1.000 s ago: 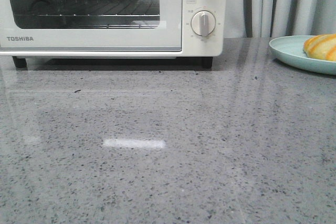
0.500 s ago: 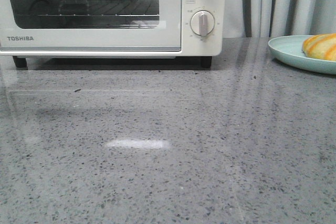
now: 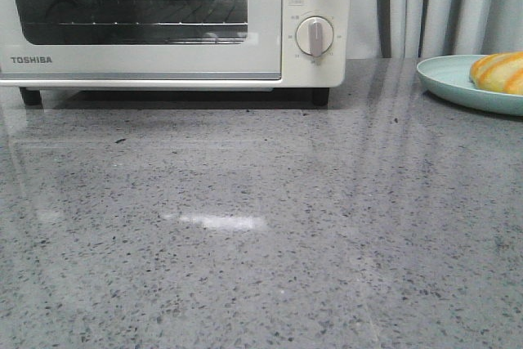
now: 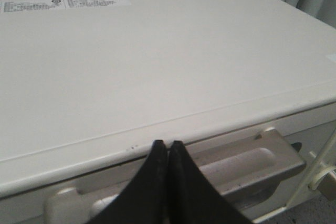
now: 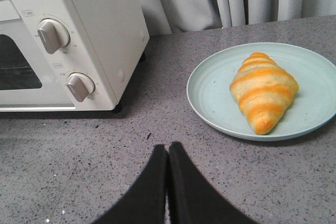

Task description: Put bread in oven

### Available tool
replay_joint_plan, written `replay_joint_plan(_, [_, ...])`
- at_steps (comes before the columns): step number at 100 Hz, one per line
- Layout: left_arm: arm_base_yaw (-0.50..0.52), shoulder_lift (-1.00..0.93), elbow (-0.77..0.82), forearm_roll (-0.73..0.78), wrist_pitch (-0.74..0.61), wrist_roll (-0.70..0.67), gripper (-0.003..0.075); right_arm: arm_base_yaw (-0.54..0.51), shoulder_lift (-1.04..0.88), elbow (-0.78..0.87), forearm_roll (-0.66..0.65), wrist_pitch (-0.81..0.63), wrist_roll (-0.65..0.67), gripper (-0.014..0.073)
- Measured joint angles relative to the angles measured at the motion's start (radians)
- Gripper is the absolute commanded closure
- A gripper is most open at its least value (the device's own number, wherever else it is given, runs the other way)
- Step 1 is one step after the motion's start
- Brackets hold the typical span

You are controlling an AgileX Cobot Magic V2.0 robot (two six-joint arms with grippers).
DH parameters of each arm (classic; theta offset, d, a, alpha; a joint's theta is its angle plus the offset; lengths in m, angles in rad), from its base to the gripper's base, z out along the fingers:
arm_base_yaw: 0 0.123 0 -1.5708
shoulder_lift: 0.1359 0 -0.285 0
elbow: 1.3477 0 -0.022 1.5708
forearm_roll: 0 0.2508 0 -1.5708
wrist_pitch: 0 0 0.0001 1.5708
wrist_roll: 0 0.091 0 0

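The off-white TOSHIBA oven (image 3: 163,30) stands at the back left with its glass door closed; it also shows in the right wrist view (image 5: 68,45). The golden-orange striped bread (image 5: 263,92) lies on a pale blue plate (image 5: 210,95) at the right; in the front view only its edge shows (image 3: 500,71). My left gripper (image 4: 168,144) is shut and empty, above the oven's top (image 4: 157,56), over the door handle (image 4: 247,163). My right gripper (image 5: 168,148) is shut and empty above the counter, short of the plate. Neither gripper shows in the front view.
The grey speckled counter (image 3: 261,226) runs from the oven to the front edge. Grey curtains (image 3: 441,6) hang behind. Two round dial knobs (image 5: 52,35) sit on the oven's right panel. The plate (image 3: 458,83) lies at the far right edge of the front view.
The reflection in the oven's glass door has shifted and the bright glare patch on the counter has dimmed. The oven, plate and bread have not moved.
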Motion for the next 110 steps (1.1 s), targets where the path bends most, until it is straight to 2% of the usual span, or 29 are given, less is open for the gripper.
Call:
replay_joint_plan(23, [0.0,0.01,-0.009,0.0,0.033,0.0,0.0742,0.0,0.0,0.0,-0.006,0.005,0.0,0.0644])
replay_joint_plan(40, [0.0,-0.024,0.009,0.019,0.138,0.004,0.0742,0.0,0.0,0.0,-0.008,0.005,0.0,0.0644])
replay_joint_plan(74, [-0.002,-0.215,0.281,0.019,0.258,0.004,0.0742,0.0,0.0,0.0,-0.006,-0.016,-0.001,0.0644])
replay_joint_plan(89, [-0.008,-0.223,0.379,0.026,0.31,0.004,0.0742,0.0,0.0,0.0,-0.008,-0.054,-0.001,0.0644])
replay_joint_plan(110, [-0.011,-0.216,0.444,0.041,0.302,0.004,0.0742,0.0,0.009,-0.002,-0.016,-0.065,-0.001,0.0643])
